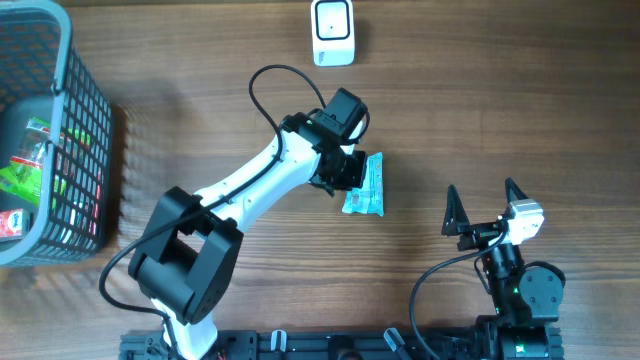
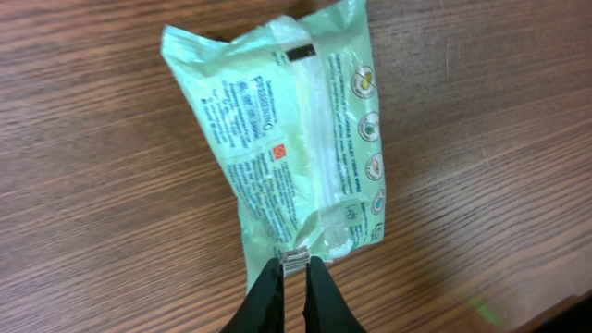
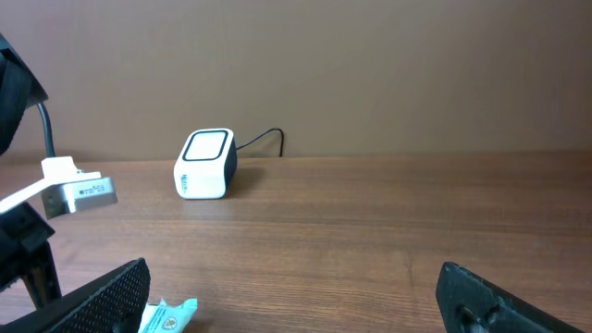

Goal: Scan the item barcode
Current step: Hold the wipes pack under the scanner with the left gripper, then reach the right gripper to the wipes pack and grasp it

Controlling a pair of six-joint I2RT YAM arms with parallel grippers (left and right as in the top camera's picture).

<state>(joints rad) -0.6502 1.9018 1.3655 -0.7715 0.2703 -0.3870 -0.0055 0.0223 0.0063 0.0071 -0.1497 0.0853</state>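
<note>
1. Counter (image 1: 520, 90): a brown wood-grain surface that carries every item shown.
2. Packet (image 1: 366, 188): a pale green, soft plastic packet with printed text and a column of round icons, seen closely from the left wrist (image 2: 296, 139). It lies at about the middle of the counter, its long axis running near to far. Only a corner of it shows at the lower left of the right wrist view (image 3: 168, 317). Whether it rests fully on the counter or is slightly raised cannot be told.
3. Left gripper (image 1: 349, 176): it reaches over from the near left to the left side of the packet. In its own wrist view (image 2: 294, 277) the jaws are pinched almost together on the sealed end of the packet, where a small black-and-white striped strip sits between the two dark fingers (image 2: 266, 301).
4. Right gripper (image 1: 482, 200): it stands at the near right, well apart from the packet. Its jaws are spread wide and hold nothing, and bare counter (image 3: 370, 213) shows between them in its wrist view (image 3: 291, 277).
5. Scanner (image 1: 333, 32): a small white box with a rounded square window, at the far edge near the centre, well apart from the packet. From the right wrist (image 3: 205, 164) a dark cable (image 3: 264, 139) leaves its right side.
6. Basket (image 1: 75, 90): a grey mesh basket at the far left, holding green and red wrapped goods (image 1: 25, 170).
</note>
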